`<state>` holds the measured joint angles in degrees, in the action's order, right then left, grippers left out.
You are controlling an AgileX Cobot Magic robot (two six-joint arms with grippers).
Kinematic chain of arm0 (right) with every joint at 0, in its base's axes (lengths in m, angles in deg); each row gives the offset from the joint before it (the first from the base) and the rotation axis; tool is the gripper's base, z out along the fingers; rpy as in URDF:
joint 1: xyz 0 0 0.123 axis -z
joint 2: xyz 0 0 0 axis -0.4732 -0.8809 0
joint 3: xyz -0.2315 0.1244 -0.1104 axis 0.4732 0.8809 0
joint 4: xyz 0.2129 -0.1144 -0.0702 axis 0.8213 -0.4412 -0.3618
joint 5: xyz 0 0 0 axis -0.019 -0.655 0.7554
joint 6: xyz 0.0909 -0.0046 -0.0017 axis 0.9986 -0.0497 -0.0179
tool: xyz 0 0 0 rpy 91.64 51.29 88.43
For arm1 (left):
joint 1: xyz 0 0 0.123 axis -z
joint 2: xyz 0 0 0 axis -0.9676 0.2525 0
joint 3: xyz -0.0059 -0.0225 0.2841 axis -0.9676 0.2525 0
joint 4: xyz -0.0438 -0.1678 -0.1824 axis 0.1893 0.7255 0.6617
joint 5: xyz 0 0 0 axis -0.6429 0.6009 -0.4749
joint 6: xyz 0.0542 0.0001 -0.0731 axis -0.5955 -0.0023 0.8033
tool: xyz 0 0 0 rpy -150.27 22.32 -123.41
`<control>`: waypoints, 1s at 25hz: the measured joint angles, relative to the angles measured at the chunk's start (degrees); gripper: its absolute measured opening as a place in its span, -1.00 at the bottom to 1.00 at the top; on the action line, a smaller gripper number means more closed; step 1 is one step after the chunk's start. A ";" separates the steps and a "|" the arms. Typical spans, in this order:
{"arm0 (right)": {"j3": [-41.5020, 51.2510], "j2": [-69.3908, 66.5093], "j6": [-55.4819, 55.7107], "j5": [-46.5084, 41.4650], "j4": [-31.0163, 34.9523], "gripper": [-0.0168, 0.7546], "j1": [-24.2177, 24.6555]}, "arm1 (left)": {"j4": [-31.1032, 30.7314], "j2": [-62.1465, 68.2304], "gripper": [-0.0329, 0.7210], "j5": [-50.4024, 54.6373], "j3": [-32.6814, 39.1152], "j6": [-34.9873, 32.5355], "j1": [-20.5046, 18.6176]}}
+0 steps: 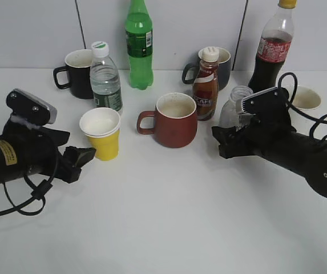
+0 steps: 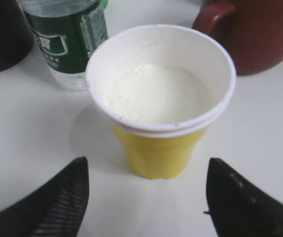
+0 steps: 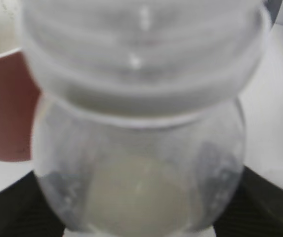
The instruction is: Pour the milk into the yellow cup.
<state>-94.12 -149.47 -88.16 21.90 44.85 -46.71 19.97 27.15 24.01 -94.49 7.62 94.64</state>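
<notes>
Risk now: the right gripper [image 1: 225,141] flanks the near-empty milk bottle [image 1: 234,108], upright right of the red mug [image 1: 173,121]; whether it grips, cannot tell. A careless move could topple it. Left gripper [image 2: 146,197] spreads wide near the yellow cup [image 2: 160,101], full of milk, on the desk [image 1: 169,217].

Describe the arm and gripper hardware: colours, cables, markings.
Both arms are matte black. The left arm has a yellow label on its side, a silver-grey wrist camera box on top and a looping black cable beneath. The right arm has a similar grey-white camera unit and black cables looping behind. The left gripper has black, tapered jaws with ribbed inner pads.
</notes>
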 joint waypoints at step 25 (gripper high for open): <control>0.05 40.76 26.61 -62.35 -15.83 0.41 -5.54 | 13.65 -40.91 0.58 74.06 -6.51 8.67 0.00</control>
<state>-94.07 -108.70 -61.54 -40.45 29.01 -52.25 33.62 -13.77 98.08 -101.00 16.29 94.64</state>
